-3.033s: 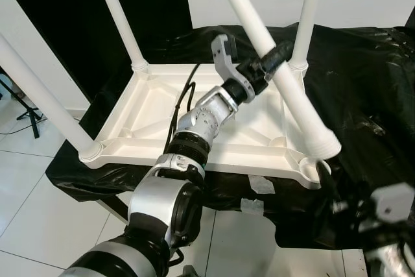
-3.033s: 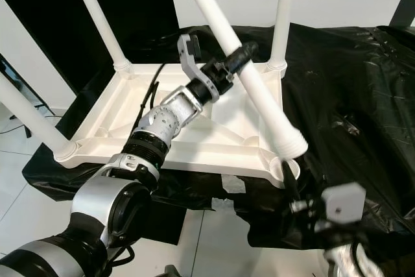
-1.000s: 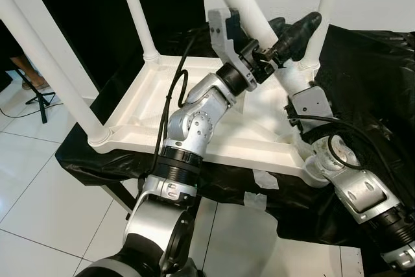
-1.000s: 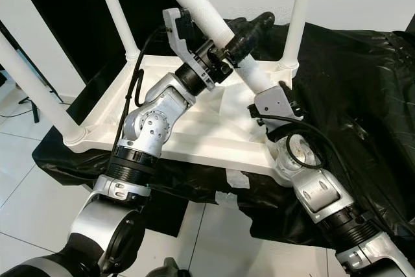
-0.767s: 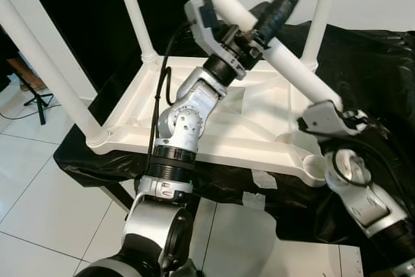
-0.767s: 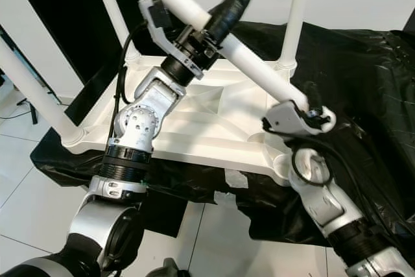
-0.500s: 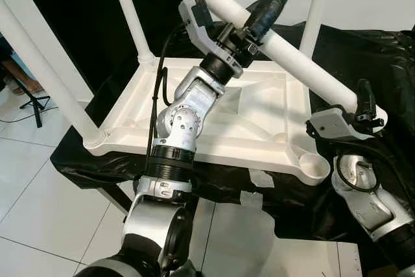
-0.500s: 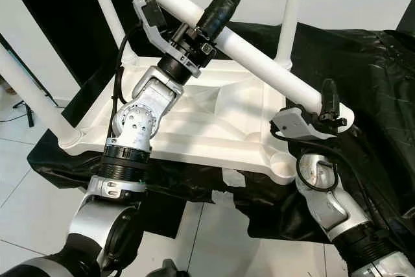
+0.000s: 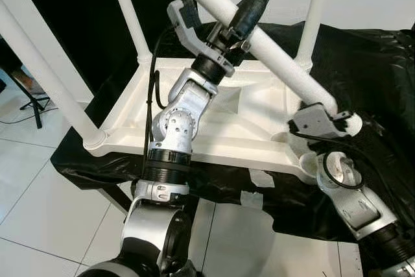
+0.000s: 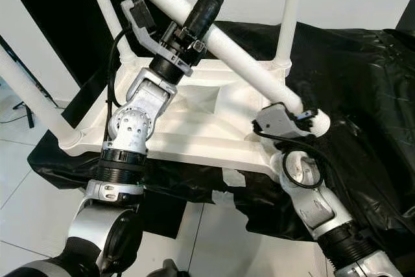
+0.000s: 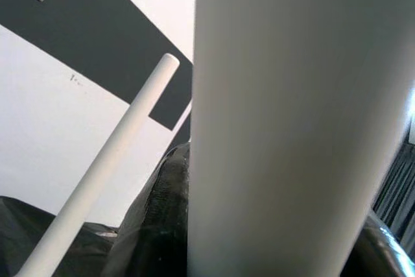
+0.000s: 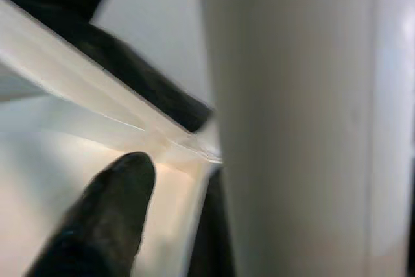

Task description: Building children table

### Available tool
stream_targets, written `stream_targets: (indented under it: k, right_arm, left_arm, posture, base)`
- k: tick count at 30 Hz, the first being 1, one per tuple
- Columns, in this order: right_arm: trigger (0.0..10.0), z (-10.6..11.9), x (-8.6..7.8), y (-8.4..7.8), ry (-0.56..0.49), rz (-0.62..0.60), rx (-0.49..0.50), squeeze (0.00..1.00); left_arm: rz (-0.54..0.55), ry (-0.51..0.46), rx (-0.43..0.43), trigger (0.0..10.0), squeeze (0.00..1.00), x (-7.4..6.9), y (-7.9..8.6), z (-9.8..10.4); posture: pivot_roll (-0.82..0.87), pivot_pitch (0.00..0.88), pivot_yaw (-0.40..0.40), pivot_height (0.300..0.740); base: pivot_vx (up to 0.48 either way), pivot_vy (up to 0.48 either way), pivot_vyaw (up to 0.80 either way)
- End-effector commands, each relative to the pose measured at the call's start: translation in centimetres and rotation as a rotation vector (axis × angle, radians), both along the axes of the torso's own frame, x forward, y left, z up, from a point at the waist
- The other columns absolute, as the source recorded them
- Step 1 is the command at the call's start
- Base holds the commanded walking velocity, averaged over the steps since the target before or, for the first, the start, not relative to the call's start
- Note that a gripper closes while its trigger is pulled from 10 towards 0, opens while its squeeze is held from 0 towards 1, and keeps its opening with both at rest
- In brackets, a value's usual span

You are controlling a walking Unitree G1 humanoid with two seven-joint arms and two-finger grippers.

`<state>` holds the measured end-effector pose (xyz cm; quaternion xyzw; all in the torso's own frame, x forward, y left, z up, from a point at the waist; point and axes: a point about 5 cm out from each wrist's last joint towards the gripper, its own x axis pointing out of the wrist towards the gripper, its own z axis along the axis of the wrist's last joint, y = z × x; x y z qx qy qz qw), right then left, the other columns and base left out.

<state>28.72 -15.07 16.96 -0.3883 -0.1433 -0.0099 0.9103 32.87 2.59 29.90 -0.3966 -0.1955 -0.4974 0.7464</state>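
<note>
A white children's table lies upside down on a black-covered surface. Three white legs stand in its corners: back left, front left and back right. A fourth, loose leg slants from upper left down to the front right corner. My left gripper is shut on its upper part; in the left wrist view the leg sits against a black finger. My right gripper is at the leg's lower end. In the right wrist view one finger stands apart from the leg.
Crumpled black sheeting covers the support and hangs over its front, with tape strips stuck on. White floor tiles lie in front and to the left. A tripod foot stands at far left. A dark doorway and a white wall are behind.
Since three seconds ago the loose leg has come off the front right corner and tilted flatter. In the last half second its lower end and my right gripper dropped left toward that corner.
</note>
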Motion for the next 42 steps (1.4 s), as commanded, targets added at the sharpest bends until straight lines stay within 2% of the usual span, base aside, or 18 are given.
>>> stream_targets:
  k: [1, 2, 6, 10, 11, 12, 15, 16, 17, 25, 26, 30, 31, 32, 35, 37, 39, 42]
  right_arm:
    - [10.0, -0.3, -0.5, 2.4, 0.072, 0.141, 0.001, 1.0]
    - [10.0, 0.2, -0.7, 2.8, 0.098, 0.18, -0.016, 0.0]
    - [10.0, 1.2, -0.8, 3.0, 0.158, 0.235, -0.034, 0.0]
    - [10.0, 1.7, -0.6, 2.5, 0.168, 0.227, -0.036, 0.0]
    - [2.9, 1.8, -0.4, 1.7, 0.178, 0.205, -0.052, 0.0]
    - [0.0, 1.8, -0.2, 0.9, 0.194, 0.194, -0.077, 0.0]
    - [0.0, 1.6, -0.1, 0.2, 0.22, 0.187, -0.091, 0.0]
    - [0.0, 1.5, 0.0, -0.2, 0.24, 0.183, -0.095, 0.0]
    - [0.0, 1.5, 0.0, -0.3, 0.254, 0.179, -0.087, 0.0]
    - [0.0, 2.1, 0.2, -0.2, 0.23, 0.145, -0.068, 0.0]
    - [0.0, 2.3, 0.2, -0.2, 0.21, 0.124, -0.074, 0.0]
    - [0.0, 2.5, 0.5, -0.7, 0.116, 0.004, -0.051, 0.0]
    - [0.0, 2.3, 0.6, -1.0, 0.069, -0.066, -0.047, 0.0]
    - [0.0, 2.3, 0.6, -1.0, 0.069, -0.066, -0.047, 0.0]
    - [0.0, 1.3, 0.8, -1.7, -0.016, -0.217, -0.046, 0.0]
    - [0.0, 1.3, 0.8, -1.7, -0.016, -0.217, -0.046, 0.0]
    - [0.0, 0.5, 0.8, -2.3, -0.106, -0.328, -0.042, 0.0]
    - [0.0, 0.2, 0.8, -2.4, -0.135, -0.358, -0.027, 0.0]
  left_arm:
    - [-0.2, -0.016, -0.084, 0.0, 0.0, -2.3, -3.7, 0.3]
    - [-0.195, -0.023, -0.06, 0.0, 0.0, -2.4, -4.0, 0.1]
    - [-0.205, -0.042, -0.027, 0.0, 0.0, -2.7, -4.4, -0.1]
    - [-0.213, -0.051, -0.02, 0.0, 0.0, -2.9, -4.6, -0.1]
    - [-0.218, -0.056, -0.018, 0.0, 0.0, -3.0, -4.7, 0.0]
    - [-0.217, -0.06, -0.016, 0.0, 0.0, -3.0, -4.7, 0.1]
    - [-0.213, -0.062, -0.009, 0.0, 0.0, -3.0, -4.7, 0.1]
    - [-0.204, -0.06, 0.0, 4.5, 0.23, -2.9, -4.7, 0.1]
    - [-0.198, -0.059, 0.006, 10.0, 1.0, -2.9, -4.7, 0.1]
    - [-0.176, -0.058, 0.019, 10.0, 1.0, -2.9, -4.8, 0.3]
    - [-0.169, -0.056, 0.027, 10.0, 0.0, -2.9, -4.9, 0.3]
    - [-0.164, -0.039, 0.037, 10.0, 0.0, -3.0, -5.1, 0.4]
    - [-0.164, -0.032, 0.036, 10.0, 0.0, -3.0, -5.2, 0.5]
    - [-0.164, -0.032, 0.036, 10.0, 0.0, -3.0, -5.2, 0.5]
    - [-0.159, -0.023, 0.041, 10.0, 0.0, -3.2, -5.5, 0.4]
    - [-0.159, -0.023, 0.041, 10.0, 0.0, -3.2, -5.5, 0.4]
    - [-0.141, 0.0, 0.058, 10.0, 0.0, -3.2, -5.9, 0.2]
    - [-0.129, 0.013, 0.069, 10.0, 0.0, -3.2, -6.0, 0.0]
  posture:
    - [-0.01, 0.0, 0.089, 0.74]
    - [-0.01, 0.0, 0.087, 0.74]
    - [-0.02, 0.0, 0.087, 0.74]
    - [-0.02, 0.0, 0.086, 0.74]
    - [-0.02, 0.0, 0.085, 0.74]
    - [-0.02, 0.0, 0.084, 0.74]
    - [-0.02, 0.0, 0.082, 0.74]
    - [-0.02, 0.0, 0.082, 0.74]
    - [-0.01, 0.0, 0.08, 0.74]
    - [-0.01, 0.0, 0.079, 0.74]
    - [-0.01, 0.0, 0.079, 0.74]
    - [-0.01, 0.0, 0.08, 0.74]
    - [-0.01, 0.0, 0.082, 0.74]
    - [-0.01, 0.0, 0.082, 0.74]
    - [-0.01, 0.0, 0.085, 0.74]
    - [-0.01, 0.0, 0.085, 0.74]
    - [0.0, 0.0, 0.09, 0.74]
    - [0.0, 0.0, 0.09, 0.74]
  base:
    - [0.0, 0.0, 0.0]
    - [0.0, 0.0, 0.0]
    - [0.0, 0.0, 0.0]
    - [0.0, 0.0, 0.0]
    - [0.0, 0.0, 0.0]
    - [0.0, 0.0, 0.0]
    - [0.0, 0.0, 0.0]
    - [0.0, 0.0, 0.0]
    - [0.0, 0.0, 0.0]
    - [0.0, 0.0, 0.0]
    - [0.0, 0.0, 0.0]
    - [0.0, 0.0, 0.0]
    - [0.0, 0.0, 0.0]
    - [0.0, 0.0, 0.0]
    - [0.0, 0.0, 0.0]
    - [0.0, 0.0, 0.0]
    - [0.0, 0.0, 0.0]
    - [0.0, 0.0, 0.0]
